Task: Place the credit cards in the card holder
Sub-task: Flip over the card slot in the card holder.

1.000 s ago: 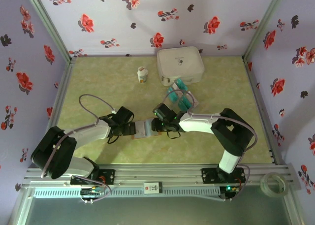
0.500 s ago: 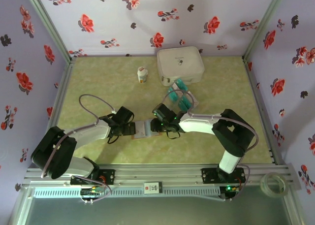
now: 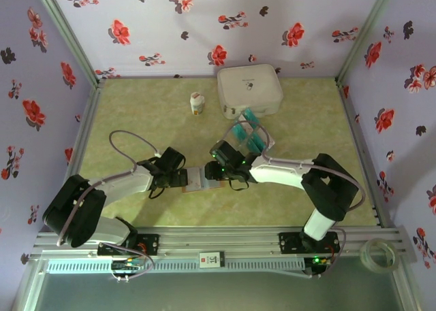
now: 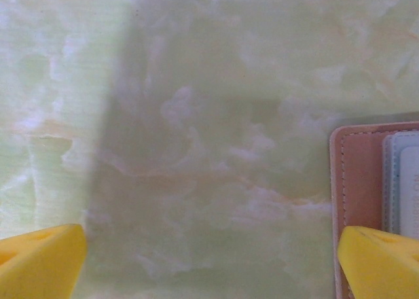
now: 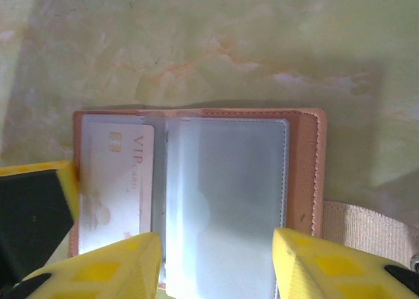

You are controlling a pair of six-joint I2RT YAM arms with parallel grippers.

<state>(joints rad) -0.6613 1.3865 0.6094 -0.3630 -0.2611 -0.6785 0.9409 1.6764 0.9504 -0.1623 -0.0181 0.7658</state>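
The card holder (image 3: pixel 203 177) lies open on the table between my two grippers. In the right wrist view the card holder (image 5: pixel 302 161) shows a brown leather rim, clear blue-grey pockets and a white VIP card (image 5: pixel 116 181) in its left pocket. My right gripper (image 3: pixel 221 169) (image 5: pixel 216 273) hovers over the holder, jaws apart on either side of the clear pocket leaf, gripping nothing. My left gripper (image 3: pixel 181 178) (image 4: pixel 209 266) is wide open at the holder's left edge (image 4: pixel 357 181), one finger (image 4: pixel 383 260) over that edge. The teal credit cards (image 3: pixel 247 135) lie in a loose pile behind the right gripper.
A big white rounded case (image 3: pixel 249 90) stands at the back, just behind the card pile. A small white bottle (image 3: pixel 197 104) stands to its left. A beige elastic strap (image 5: pixel 366 227) sticks out from the holder's right side. Flowered walls close in the green marbled table (image 3: pixel 136 113).
My right gripper's jaws have widened and the gripper has risen slightly over the holder, its elbow swinging right. The left arm and the holder have stayed put.
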